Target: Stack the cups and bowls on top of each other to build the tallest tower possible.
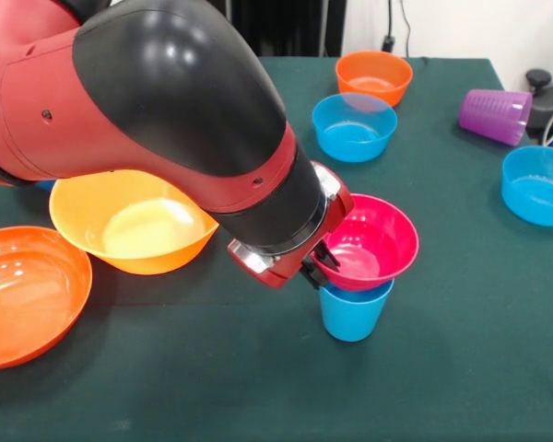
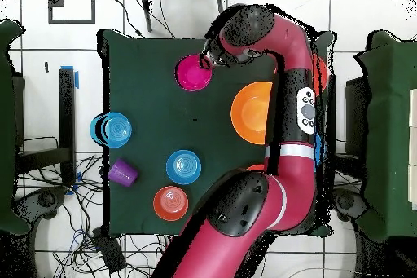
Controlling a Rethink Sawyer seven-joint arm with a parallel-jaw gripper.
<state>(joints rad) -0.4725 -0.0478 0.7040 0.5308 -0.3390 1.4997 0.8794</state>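
Observation:
A magenta-pink bowl (image 1: 373,241) sits upright in the mouth of a light blue cup (image 1: 354,313) near the middle of the green table. My gripper (image 1: 318,267) is at the bowl's left rim and is shut on it. In the overhead view the pink bowl (image 2: 194,72) hides the cup, with the gripper (image 2: 208,61) at its edge. A purple cup (image 1: 495,116) lies on its side at the far right. Loose bowls: small orange (image 1: 373,75), small blue (image 1: 354,126), large blue (image 1: 537,184), large yellow-orange (image 1: 134,221), large red-orange (image 1: 23,293).
My arm's bulk covers the upper left of the front view, over the yellow-orange bowl. In the overhead view the large blue bowl (image 2: 111,129), purple cup (image 2: 122,172), small blue bowl (image 2: 183,166) and small orange bowl (image 2: 170,202) stand apart from the stack.

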